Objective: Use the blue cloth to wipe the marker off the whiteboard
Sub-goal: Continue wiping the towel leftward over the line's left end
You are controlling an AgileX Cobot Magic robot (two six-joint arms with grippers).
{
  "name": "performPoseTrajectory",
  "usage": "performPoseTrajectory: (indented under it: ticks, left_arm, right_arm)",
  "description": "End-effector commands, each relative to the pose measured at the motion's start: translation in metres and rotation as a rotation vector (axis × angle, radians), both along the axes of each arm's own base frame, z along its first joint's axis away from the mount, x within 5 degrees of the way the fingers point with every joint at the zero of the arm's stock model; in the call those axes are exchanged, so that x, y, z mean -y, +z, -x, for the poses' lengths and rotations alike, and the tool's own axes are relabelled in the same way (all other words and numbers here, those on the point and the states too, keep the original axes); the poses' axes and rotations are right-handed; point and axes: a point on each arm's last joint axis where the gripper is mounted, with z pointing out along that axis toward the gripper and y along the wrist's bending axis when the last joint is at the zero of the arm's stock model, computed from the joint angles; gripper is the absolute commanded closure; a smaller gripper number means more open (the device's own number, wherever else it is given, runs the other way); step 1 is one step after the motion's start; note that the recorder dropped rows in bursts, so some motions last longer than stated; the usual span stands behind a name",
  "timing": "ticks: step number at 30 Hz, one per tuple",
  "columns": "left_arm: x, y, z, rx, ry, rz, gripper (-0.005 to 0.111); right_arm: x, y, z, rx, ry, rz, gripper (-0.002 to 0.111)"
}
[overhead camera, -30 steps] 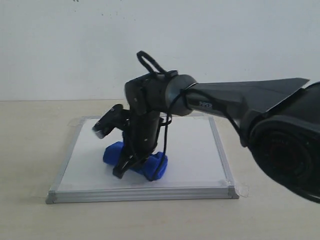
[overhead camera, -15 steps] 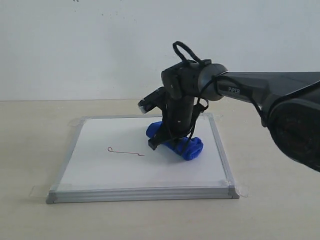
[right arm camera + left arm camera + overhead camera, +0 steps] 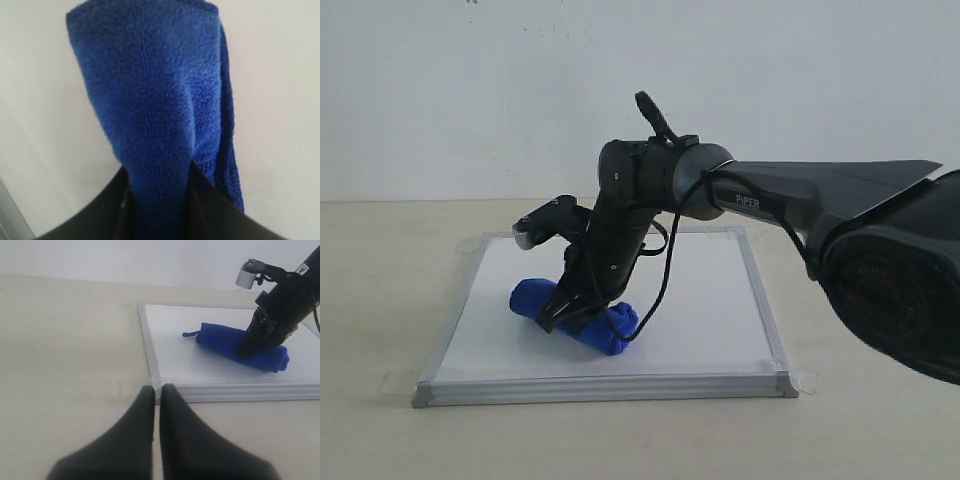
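Note:
The whiteboard (image 3: pixel 710 300) lies flat on the table, silver-framed, with tape tabs at its corners. On its left half rests the rolled blue cloth (image 3: pixel 532 299), pressed down by my right gripper (image 3: pixel 570 312), which is shut on it. The cloth (image 3: pixel 150 100) fills the right wrist view between the black fingers. No red marker line shows on the board in any view; the cloth and arm cover the part where it ran. My left gripper (image 3: pixel 156 389) hovers over the bare table off the board's corner, shut on nothing. The left wrist view also shows the cloth (image 3: pixel 225 340) and board (image 3: pixel 170 347).
Beige tabletop (image 3: pixel 380 300) surrounds the board, with a plain white wall behind. The right arm (image 3: pixel 800 195) reaches in from the right across the board. A small silver wrist camera (image 3: pixel 535 233) sticks out from it over the board's left part.
The right gripper has swept the cloth from the board's right-centre back to the left, over the red line that showed half a second ago. That line is now out of sight.

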Motion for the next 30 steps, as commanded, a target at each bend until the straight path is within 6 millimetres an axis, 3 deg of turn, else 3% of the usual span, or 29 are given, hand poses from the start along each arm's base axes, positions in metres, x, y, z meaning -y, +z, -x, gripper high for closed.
performPoseTrajectory:
  ticks: [1,3,6,9,14,17,19,22,25,28,30]
  left_arm:
    - [0.0,-0.001,0.0,0.003,0.0,0.002,0.103]
    - [0.0,-0.001,0.0,0.003,0.0,0.002,0.103]
    - [0.0,-0.001,0.0,0.003,0.0,0.002,0.103]
    - [0.0,-0.001,0.0,0.003,0.0,0.002,0.103]
    - [0.0,-0.001,0.0,0.003,0.0,0.002,0.103]
    - [0.0,-0.001,0.0,0.003,0.0,0.002,0.103]
    - [0.0,-0.001,0.0,0.003,0.0,0.002,0.103]
    - [0.0,-0.001,0.0,0.003,0.0,0.002,0.103]
    - [0.0,-0.001,0.0,0.003,0.0,0.002,0.103]
    - [0.0,-0.001,0.0,0.003,0.0,0.002,0.103]
    - [0.0,-0.001,0.0,0.003,0.0,0.002,0.103]
  right_arm:
    - [0.04,-0.027,-0.027,0.078,-0.164,0.216,0.108]
    - [0.054,-0.026,-0.038,0.143,-0.227,0.274,0.108]
    - [0.056,-0.025,-0.042,0.176,-0.285,0.269,0.108]
    - [0.035,-0.032,-0.03,0.116,-0.244,0.186,0.108]
    - [-0.018,-0.038,0.012,-0.044,-0.028,0.01,0.108]
    - [-0.036,-0.029,0.03,-0.094,0.087,-0.018,0.108]
    - [-0.037,-0.023,0.028,-0.077,0.093,-0.011,0.108]
    - [-0.022,-0.015,0.006,0.009,0.017,0.043,0.108]
    - [0.01,-0.016,-0.023,0.117,-0.127,0.16,0.108]
    - [0.04,-0.02,-0.043,0.156,-0.241,0.234,0.108]
    - [0.047,-0.022,-0.047,0.134,-0.276,0.22,0.108]
